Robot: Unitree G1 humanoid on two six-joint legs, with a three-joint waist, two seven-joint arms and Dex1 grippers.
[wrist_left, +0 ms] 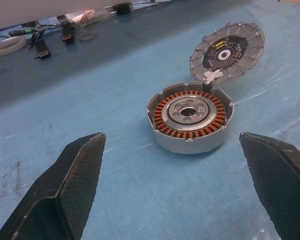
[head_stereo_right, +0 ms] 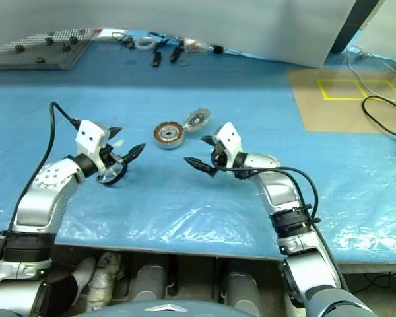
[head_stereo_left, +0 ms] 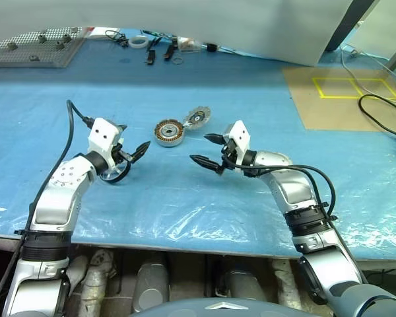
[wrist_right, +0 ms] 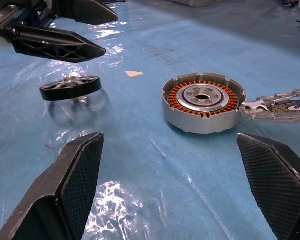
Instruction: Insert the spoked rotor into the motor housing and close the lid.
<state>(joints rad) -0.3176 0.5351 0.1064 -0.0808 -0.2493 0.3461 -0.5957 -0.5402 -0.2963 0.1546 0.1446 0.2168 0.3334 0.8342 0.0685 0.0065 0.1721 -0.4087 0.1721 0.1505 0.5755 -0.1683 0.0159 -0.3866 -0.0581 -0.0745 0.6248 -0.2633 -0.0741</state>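
Note:
The motor housing, a squat metal ring with copper windings around an open centre, stands on the blue sheet between my two arms. The lid lies open against its far right side, its inner face showing. The spoked rotor, a small silvery wheel with a dark rim, rests on the sheet just under my left gripper. That gripper is open and empty, left of the housing and pointing at it. My right gripper is open and empty too, a little right of the housing and nearer to me.
At the back left lies a perforated plate with bolts. A tape roll and small black tools are along the back. A brown board with a yellow square and a black cable sit at the right.

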